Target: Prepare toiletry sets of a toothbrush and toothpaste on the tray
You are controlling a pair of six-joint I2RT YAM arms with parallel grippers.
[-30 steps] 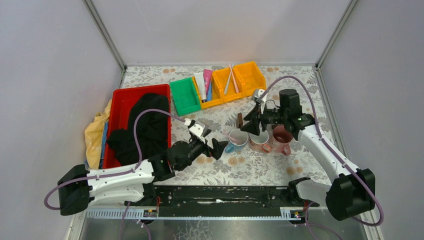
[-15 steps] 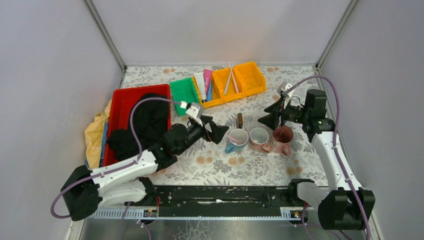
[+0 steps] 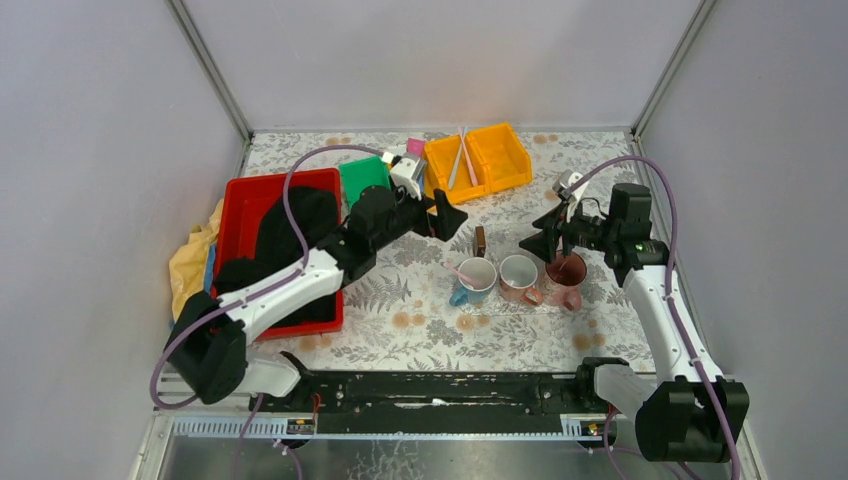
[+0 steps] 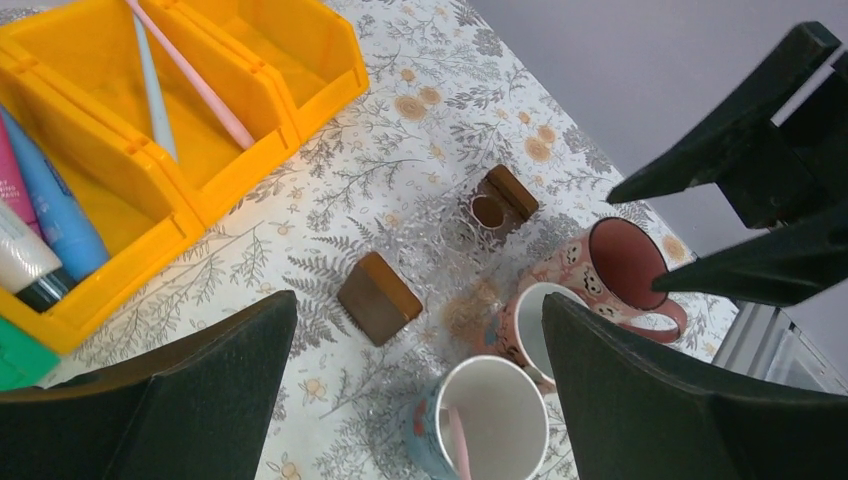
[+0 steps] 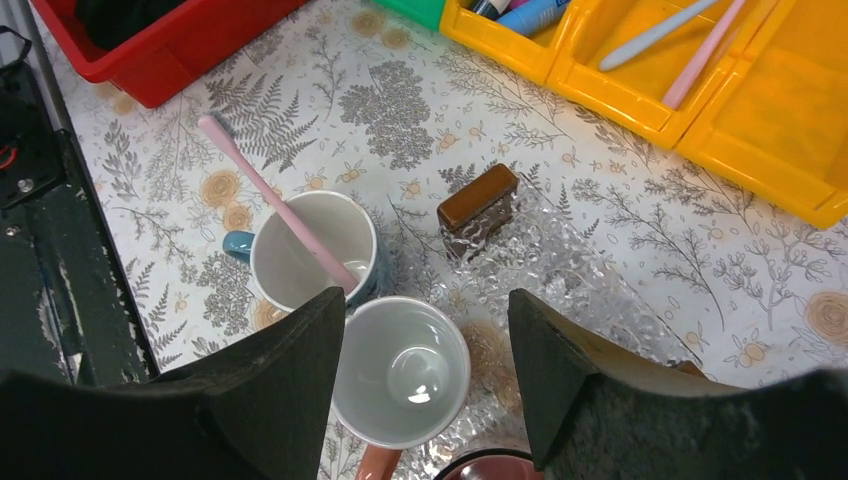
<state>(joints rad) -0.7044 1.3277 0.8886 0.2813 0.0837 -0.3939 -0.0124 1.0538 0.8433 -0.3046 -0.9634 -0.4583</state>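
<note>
Top external has both arms crowding the middle of the frame, and that closeness is my first worry. The left gripper (image 3: pixel 446 216) hangs empty with its jaws wide apart just right of the green bin (image 3: pixel 355 178). The right gripper (image 3: pixel 541 240) is likewise spread and empty above the mugs (image 3: pixel 518 275), so a reach by either across the centre could knock the other.

The tubes lie packed side by side in one yellow bin (image 4: pixel 120 272) at the left edge of the left wrist view. I'd guess open fingers coming down there may pinch two at once or catch the bin wall. A toothbrush (image 5: pixel 270 195) leans out of the blue mug (image 5: pixel 290 275) at centre left of the right wrist view, and a passing finger could lever that mug over.

Counting:
- Three toothbrushes: the one in that mug, plus a light blue toothbrush (image 4: pixel 150 85) and a pink toothbrush (image 4: pixel 195 80) sharing a bin at upper left of the left wrist view
- Three tubes: blue tube (image 4: pixel 50 205), white tube (image 4: pixel 20 255), magenta tube (image 4: pixel 6 165)
- Three mugs
- One clear tray with two brown handles (image 4: pixel 380 297)
- Three yellow bins and one green
- One red bin (image 3: pixel 238 215), with dark cloth (image 3: pixel 268 240) in it, and no set on the clear tray yet
</note>
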